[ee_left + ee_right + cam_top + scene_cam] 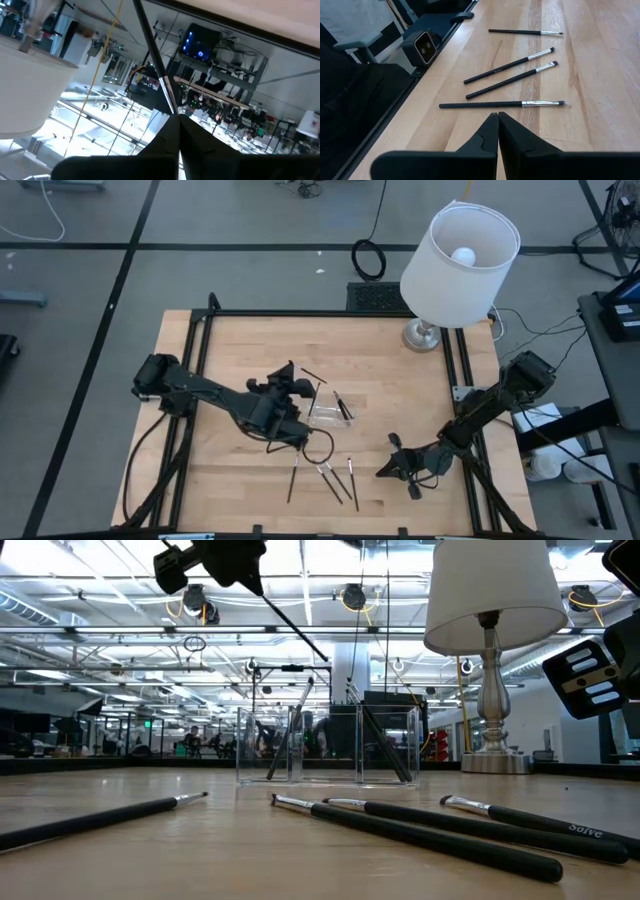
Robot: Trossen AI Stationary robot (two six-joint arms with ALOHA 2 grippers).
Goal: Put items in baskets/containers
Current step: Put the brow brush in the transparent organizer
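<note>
My left gripper (296, 383) is raised above the table just left of the clear tray (330, 411) and is shut on one dark stick (314, 376). In the low view this stick (295, 625) slants down toward the tray (330, 745). A few sticks (385, 745) lean inside the tray. Several more sticks (502, 104) lie flat on the wood near the front edge (328, 480). My right gripper (497, 117) is shut and holds nothing. It sits at the near right of the table (400, 465), pointing at those sticks. My left gripper pinches the stick between its two fingertips (170, 130), at or just beside the silvery end (168, 95). The dark handle (145, 35) runs on out past the fingertips. The stick is lifted clear of the table and slopes down toward the tray.
A lamp with a white shade (460, 250) stands on its silver base (425, 335) at the far right corner of the table. Black frame rails (195, 360) run along the table's edges. A small camera block (424, 47) sits at the near edge. Bare wood lies right of the tray.
</note>
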